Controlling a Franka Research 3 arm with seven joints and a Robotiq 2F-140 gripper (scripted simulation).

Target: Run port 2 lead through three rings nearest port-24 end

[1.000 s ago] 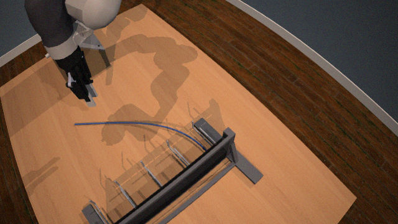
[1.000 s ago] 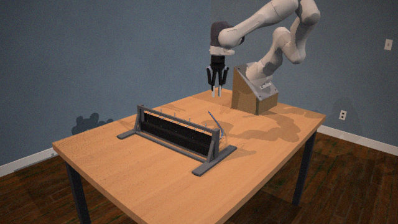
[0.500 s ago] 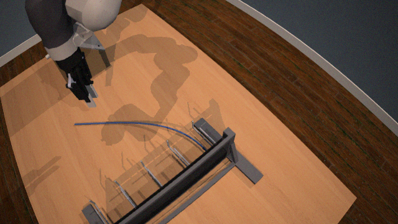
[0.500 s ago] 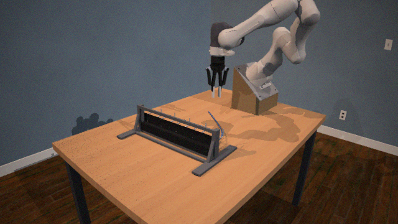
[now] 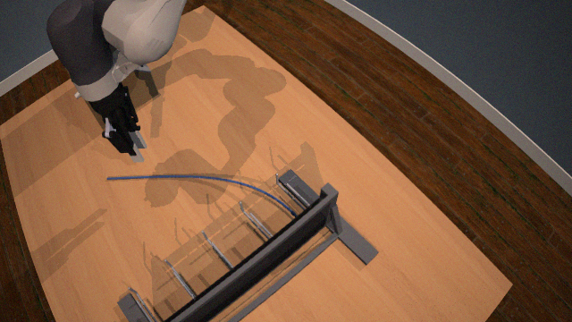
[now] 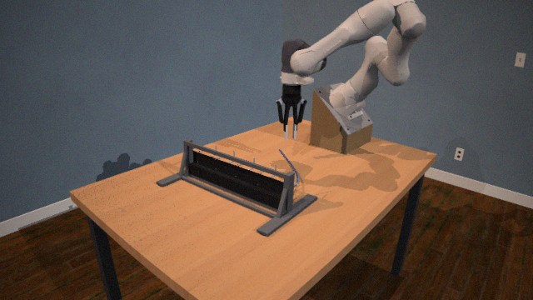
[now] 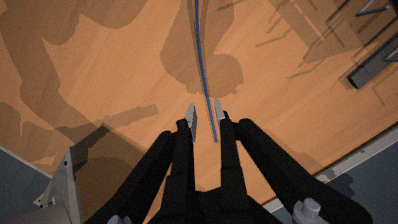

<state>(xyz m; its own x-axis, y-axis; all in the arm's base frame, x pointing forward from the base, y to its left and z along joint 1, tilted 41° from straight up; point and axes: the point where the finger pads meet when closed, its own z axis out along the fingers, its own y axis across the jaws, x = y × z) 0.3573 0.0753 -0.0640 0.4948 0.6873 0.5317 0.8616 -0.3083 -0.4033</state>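
The blue lead (image 5: 214, 178) (image 6: 289, 162) (image 7: 201, 60) leaves the patch panel (image 5: 268, 259) (image 6: 233, 183) near its right end in the top view and arcs forward over the table, its free end out to the left. It passes through no ring that I can see. The open rings (image 5: 216, 248) (image 5: 179, 277) stick out from the rack's front. My gripper (image 5: 138, 149) (image 6: 290, 137) (image 7: 205, 108) hangs well above the lead's free end. Its fingers stand a narrow gap apart with nothing between them. In the wrist view the lead's end lines up with that gap, far below.
The grey rack stands on two flat feet (image 5: 357, 243) (image 6: 287, 214) (image 7: 370, 65) in the middle of the table. The robot's wedge-shaped pedestal (image 6: 337, 125) stands at the far table edge behind my gripper. The table edge (image 7: 350, 160) is close by in the wrist view.
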